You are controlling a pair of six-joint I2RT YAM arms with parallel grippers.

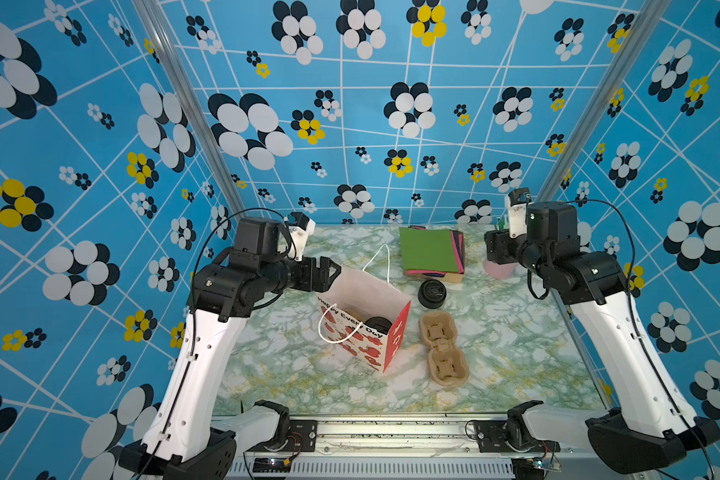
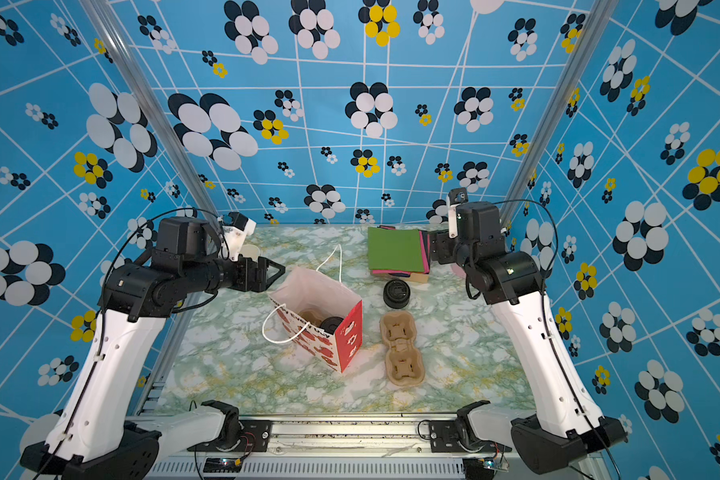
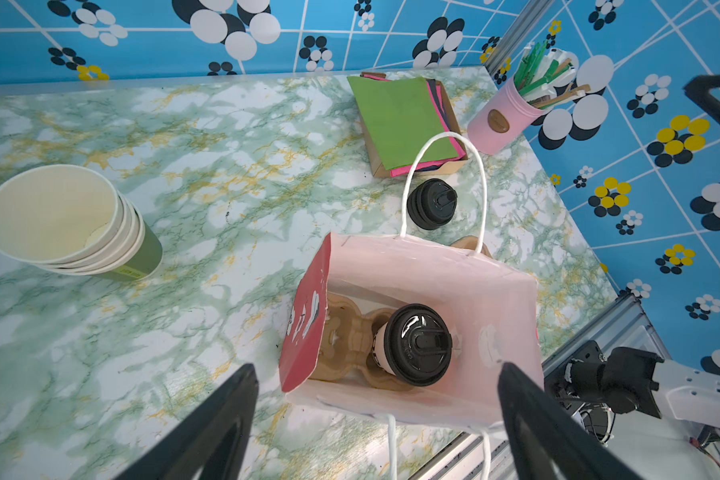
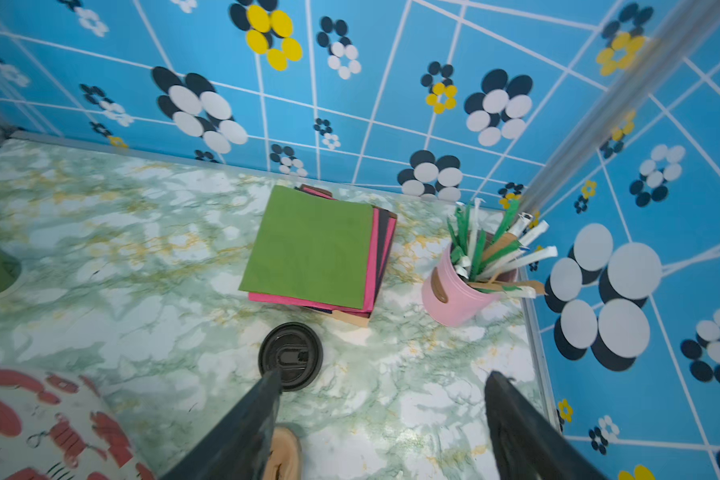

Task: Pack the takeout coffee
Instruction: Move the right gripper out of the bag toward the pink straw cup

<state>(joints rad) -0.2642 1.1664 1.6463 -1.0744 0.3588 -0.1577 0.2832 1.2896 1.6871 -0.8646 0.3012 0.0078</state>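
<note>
The takeout coffee (image 3: pixel 412 345), a white paper cup with dark lettering and a black sip lid, stands upright in a brown cardboard carrier (image 3: pixel 350 336) inside the open red-and-white paper bag (image 3: pixel 433 266). In both top views its lid (image 1: pixel 378 324) (image 2: pixel 332 323) shows through the bag's mouth (image 1: pixel 375 291). My left gripper (image 1: pixel 333 270) (image 3: pixel 377 368) hovers at the bag's back left edge, above the rim, open and empty. My right gripper (image 1: pixel 493 249) (image 4: pixel 383 374) is apart at the back right, open with only table between its fingers.
A stack of black lids (image 1: pixel 432 293) (image 4: pixel 290 355) sits right of the bag, with an empty cardboard carrier (image 1: pixel 443 347) in front of it. Green and pink napkins (image 1: pixel 429 249) lie at the back. A pink cup of stirrers (image 4: pixel 454 295) stands in the back right corner. Nested lidless cups (image 3: pixel 67 220) stand back left.
</note>
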